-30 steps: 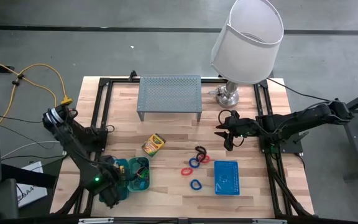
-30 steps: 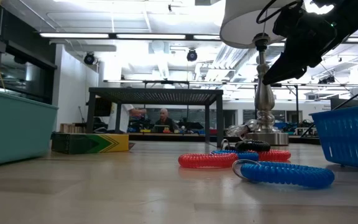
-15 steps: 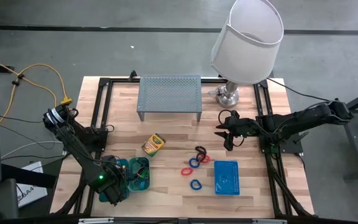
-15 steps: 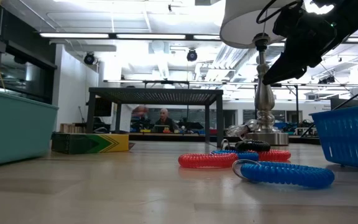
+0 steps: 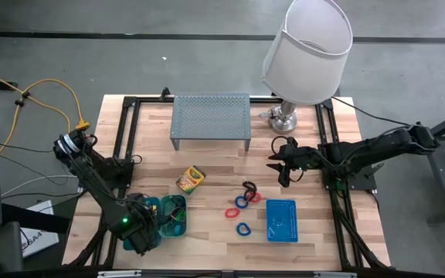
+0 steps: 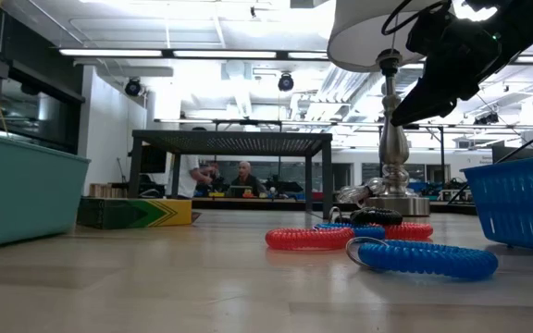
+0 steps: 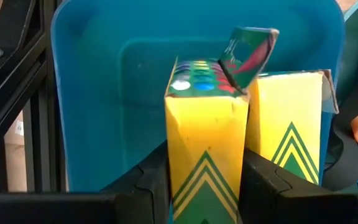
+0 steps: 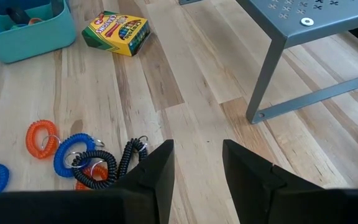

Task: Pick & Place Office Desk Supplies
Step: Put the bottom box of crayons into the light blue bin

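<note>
At the left edge of the bench (image 5: 207, 166), the left hand (image 7: 207, 186) is down inside a teal tray (image 7: 104, 74), its fingers (image 7: 148, 186) on either side of an upright yellow crayon box (image 7: 207, 143) with its flap up, a second yellow box (image 7: 291, 124) just beside it; whether the fingers press the box or have let go I cannot tell. A neighbouring tray (image 5: 174, 216) holds more small items. Further right, another crayon box (image 5: 191, 179) lies loose on the wood, then the red, blue and black coil loops (image 5: 242, 205) in a cluster, then the blue mesh basket (image 5: 282, 220) — so, by my reckoning, the task is partly done, with that box and the loops left to sort. The right hand (image 8: 197, 162) hovers above the bench near the lamp base (image 5: 283, 120), fingers apart and holding nothing. Compared with a second ago, the left arm has shifted slightly at the tray; the right arm and loose items are unchanged.
</note>
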You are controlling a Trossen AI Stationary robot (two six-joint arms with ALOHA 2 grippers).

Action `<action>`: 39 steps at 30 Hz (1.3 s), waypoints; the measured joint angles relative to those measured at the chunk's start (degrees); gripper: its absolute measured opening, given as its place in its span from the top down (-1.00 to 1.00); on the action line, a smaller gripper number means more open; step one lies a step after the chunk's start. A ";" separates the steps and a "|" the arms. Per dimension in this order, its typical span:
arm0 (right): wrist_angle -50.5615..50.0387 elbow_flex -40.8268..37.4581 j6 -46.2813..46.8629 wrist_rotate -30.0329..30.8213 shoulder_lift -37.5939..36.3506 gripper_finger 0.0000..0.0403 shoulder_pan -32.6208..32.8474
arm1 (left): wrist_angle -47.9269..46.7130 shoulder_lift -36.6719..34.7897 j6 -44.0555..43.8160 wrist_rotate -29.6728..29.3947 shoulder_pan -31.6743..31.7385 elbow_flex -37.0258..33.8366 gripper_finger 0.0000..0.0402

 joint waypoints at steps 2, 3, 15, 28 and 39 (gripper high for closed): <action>-0.02 0.00 -0.02 0.00 0.00 0.38 0.01 | 0.02 0.00 -0.02 -0.74 -0.23 0.00 0.33; 0.00 0.00 0.00 0.00 0.00 0.38 0.01 | 0.00 -0.01 -0.27 -0.89 -0.36 0.00 0.33; 0.00 0.00 0.00 0.00 0.00 0.38 0.01 | -1.35 -2.89 -0.59 -2.27 -0.84 0.00 0.33; -0.02 0.02 -0.01 0.00 0.00 0.38 0.00 | -2.76 -4.81 -0.38 -2.41 -1.57 0.00 0.33; -0.02 0.02 0.00 0.00 -0.02 0.38 -0.01 | 0.24 -4.79 0.48 -2.18 -1.56 0.00 0.33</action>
